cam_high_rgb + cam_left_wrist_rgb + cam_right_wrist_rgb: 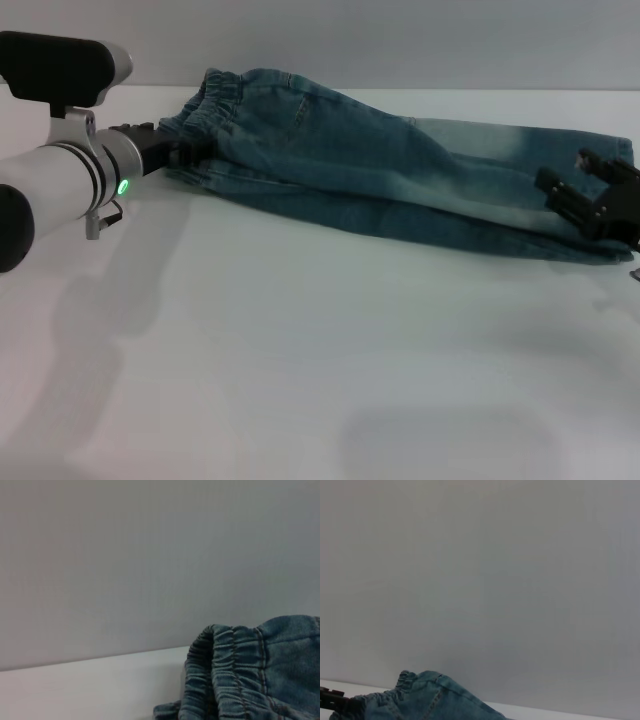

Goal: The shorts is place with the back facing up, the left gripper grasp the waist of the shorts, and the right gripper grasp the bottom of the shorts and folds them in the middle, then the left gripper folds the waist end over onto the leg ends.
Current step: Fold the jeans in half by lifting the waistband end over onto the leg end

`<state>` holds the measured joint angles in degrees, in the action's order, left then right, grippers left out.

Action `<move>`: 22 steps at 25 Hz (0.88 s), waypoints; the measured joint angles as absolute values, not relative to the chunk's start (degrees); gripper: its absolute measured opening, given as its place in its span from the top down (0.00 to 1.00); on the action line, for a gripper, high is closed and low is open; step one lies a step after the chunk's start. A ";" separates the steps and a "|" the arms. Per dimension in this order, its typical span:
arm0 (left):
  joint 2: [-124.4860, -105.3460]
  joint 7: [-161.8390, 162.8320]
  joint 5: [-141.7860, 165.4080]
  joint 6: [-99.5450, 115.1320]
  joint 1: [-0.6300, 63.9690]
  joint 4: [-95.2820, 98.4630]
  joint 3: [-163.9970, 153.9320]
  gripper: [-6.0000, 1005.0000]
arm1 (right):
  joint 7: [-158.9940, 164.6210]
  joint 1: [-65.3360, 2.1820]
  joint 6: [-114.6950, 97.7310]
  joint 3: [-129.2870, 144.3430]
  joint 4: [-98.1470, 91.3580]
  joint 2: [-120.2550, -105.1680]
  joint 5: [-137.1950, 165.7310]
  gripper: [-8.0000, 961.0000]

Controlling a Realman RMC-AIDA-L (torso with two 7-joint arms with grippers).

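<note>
1. The shorts (380, 175) lie on the white table (300, 380), already doubled lengthwise. Long axis runs from about 10 o'clock (waist) to 3 o'clock (hems) in the head view.
2. The left gripper (178, 152) is at the waist (215, 105), at the 10 o'clock end. Jaws look clamped on the puckered band, which stands bunched and raised off the table.
3. The right gripper (592, 205) is at the leg ends (600, 250), 3 o'clock end. Claw sits on or over the denim; part open, not clamped.
4. Judgement: middle fold looks done. Next is the waist-over fold.
5. Key relation: hems lie toward 3 o'clock from the left jaws, along the axis. The left arm carries the waist that way.
</note>
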<state>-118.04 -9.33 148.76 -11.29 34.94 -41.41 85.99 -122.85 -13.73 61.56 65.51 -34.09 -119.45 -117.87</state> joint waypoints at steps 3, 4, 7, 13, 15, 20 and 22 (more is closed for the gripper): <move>-118.11 -9.32 148.77 -10.14 36.03 -39.49 85.92 0.14 | -122.63 -13.77 61.62 65.91 -34.09 -119.41 -117.87 0.42; -118.13 -9.32 148.76 -9.82 36.36 -38.95 85.91 0.14 | -122.59 -13.78 61.67 66.11 -34.10 -119.39 -117.87 0.42; -118.13 -9.32 148.76 -9.09 37.16 -37.42 85.90 0.14 | -122.54 -13.79 61.91 66.57 -34.10 -119.35 -117.87 0.42; -118.09 -9.32 148.78 -7.69 37.58 -36.39 85.95 0.14 | -122.50 -13.91 62.77 66.88 -34.13 -119.28 -117.87 0.43; -118.03 -9.31 148.84 -6.96 37.95 -35.29 86.24 0.14 | -122.49 -14.04 63.05 66.88 -34.14 -119.25 -117.87 0.43; -118.03 -9.31 148.89 -5.78 38.76 -33.21 86.20 0.14 | -122.37 -14.31 63.34 67.02 -34.12 -119.18 -117.87 0.44; -118.06 -9.30 148.79 -5.29 39.48 -31.92 86.19 0.14 | -122.32 -14.38 63.55 67.07 -34.10 -119.15 -117.87 0.44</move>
<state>-118.06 -9.30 148.79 -5.29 39.48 -31.92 86.19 -122.32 -14.38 63.55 67.07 -34.10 -119.15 -117.87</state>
